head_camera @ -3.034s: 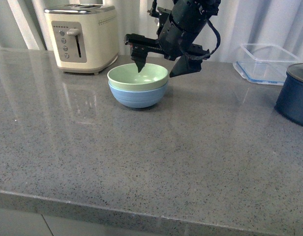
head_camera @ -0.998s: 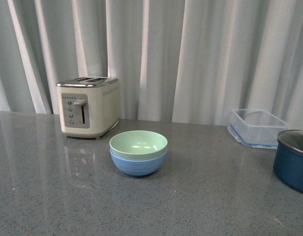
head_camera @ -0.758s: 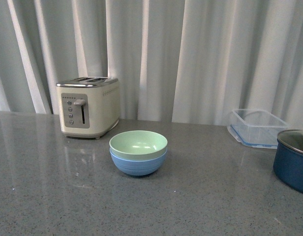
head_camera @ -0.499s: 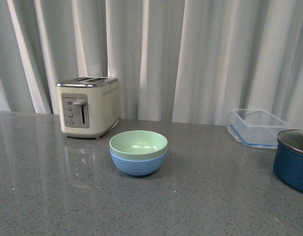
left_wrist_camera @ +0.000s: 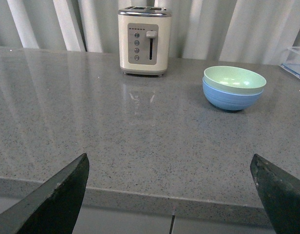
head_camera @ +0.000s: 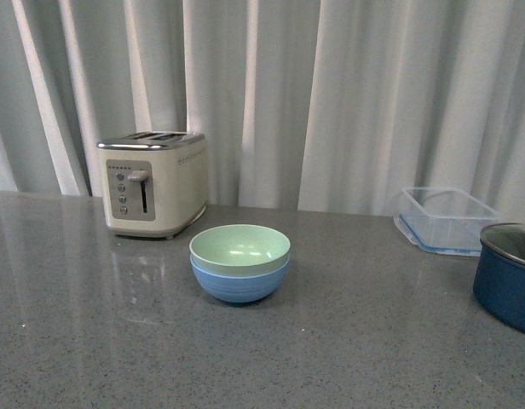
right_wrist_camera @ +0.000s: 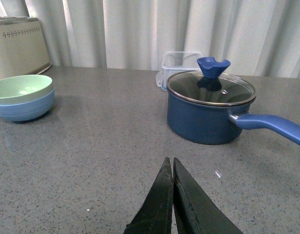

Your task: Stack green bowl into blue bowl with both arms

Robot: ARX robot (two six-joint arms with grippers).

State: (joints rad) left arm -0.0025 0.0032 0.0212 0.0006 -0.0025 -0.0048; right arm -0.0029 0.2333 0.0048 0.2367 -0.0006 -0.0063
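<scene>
The green bowl (head_camera: 239,246) sits nested inside the blue bowl (head_camera: 239,285) near the middle of the grey counter, in front of the toaster. Both wrist views show the pair too: green bowl (left_wrist_camera: 234,79) in blue bowl (left_wrist_camera: 231,98), and green bowl (right_wrist_camera: 21,88) in blue bowl (right_wrist_camera: 24,108). No arm shows in the front view. My left gripper (left_wrist_camera: 172,168) is open with nothing between its fingers, held back over the counter's near edge. My right gripper (right_wrist_camera: 170,163) is shut and empty, well away from the bowls.
A cream toaster (head_camera: 153,183) stands behind the bowls to the left. A clear plastic container (head_camera: 446,221) and a dark blue lidded pot (head_camera: 508,276) stand at the right; the pot's handle (right_wrist_camera: 269,125) points out sideways. The counter's front edge (left_wrist_camera: 169,204) lies below the left gripper.
Three seconds ago an arm hung over the stacked bowls with its finger inside the green bowl. It has since left the front view. The view changed then too. The bowls have not moved.
</scene>
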